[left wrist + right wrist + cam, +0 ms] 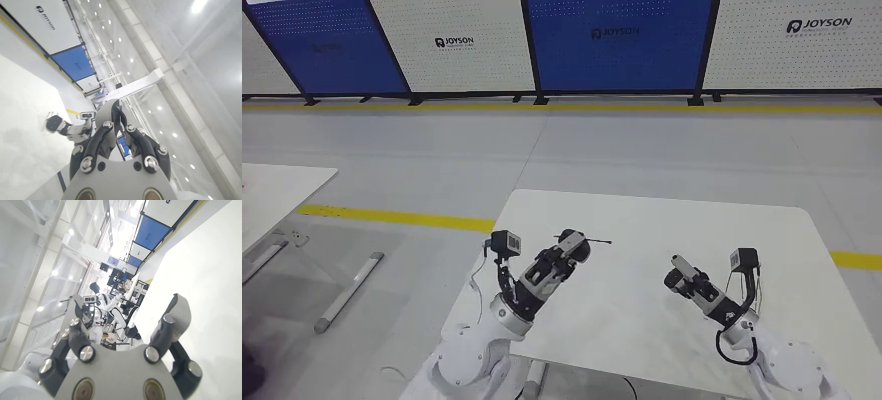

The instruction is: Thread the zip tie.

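Over the near half of the white bench point(642, 330) I have both arms raised, well apart from each other, one toward each side. On my left, the left claw point(572, 243) is pressed together, and a thin black zip tie point(600, 241) sticks out past its tip, pointing across toward the right arm's side and held off the bench surface. From the left wrist camera the same claw point(114, 106) shows its two grey fingers point(105, 113) closed against each other with a dark strip between them, though I cannot tell how much of that strip is the tie and how much is the pads. On my right, the right claw point(679, 268) hangs above the bench, tipped toward the left arm; its own wrist camera shows the right claw point(124, 298) spread wide, with nothing between the fingers point(179, 306). The tie's free end and the right claw are apart, with bare bench between them.
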Robot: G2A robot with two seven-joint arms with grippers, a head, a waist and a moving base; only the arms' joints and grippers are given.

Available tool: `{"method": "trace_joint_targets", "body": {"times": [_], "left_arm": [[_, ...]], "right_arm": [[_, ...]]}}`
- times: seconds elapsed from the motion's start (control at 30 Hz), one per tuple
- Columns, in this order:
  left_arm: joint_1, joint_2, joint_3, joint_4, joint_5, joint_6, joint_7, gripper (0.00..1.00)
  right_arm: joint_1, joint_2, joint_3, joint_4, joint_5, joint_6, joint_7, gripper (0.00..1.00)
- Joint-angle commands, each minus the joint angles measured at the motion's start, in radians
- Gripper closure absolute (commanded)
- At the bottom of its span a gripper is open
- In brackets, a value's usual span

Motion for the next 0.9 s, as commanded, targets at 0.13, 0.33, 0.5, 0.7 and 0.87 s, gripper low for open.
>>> {"method": "trace_joint_targets", "body": {"times": [0.13, 0.33, 0.5, 0.7, 0.87], "left_arm": [[0.055, 0.003, -0.061, -0.117, -0.044, -0.022, -0.016, 1.0], [0.053, 0.004, -0.053, -0.086, -0.009, 0.037, -0.014, 1.0], [-0.002, 0.003, 0.018, 0.038, 0.122, 0.149, -0.016, 1.0], [-0.074, -0.004, 0.116, 0.193, 0.192, 0.224, -0.006, 1.0], [-0.094, -0.007, 0.151, 0.251, 0.2, 0.235, 0.006, 1.0]], "right_arm": [[0.0, 0.0, 0.0, 0.0, 0.0, 0.0, 0.0, 0.0], [0.0, 0.0, 0.0, 0.0, 0.0, 0.0, 0.0, 0.0], [0.0, 0.0, 0.0, 0.0, 0.0, 0.0, 0.0, 0.0], [0.0, 0.0, 0.0, 0.0, 0.0, 0.0, 0.0, 0.0], [0.0, 0.0, 0.0, 0.0, 0.0, 0.0, 0.0, 0.0]]}}
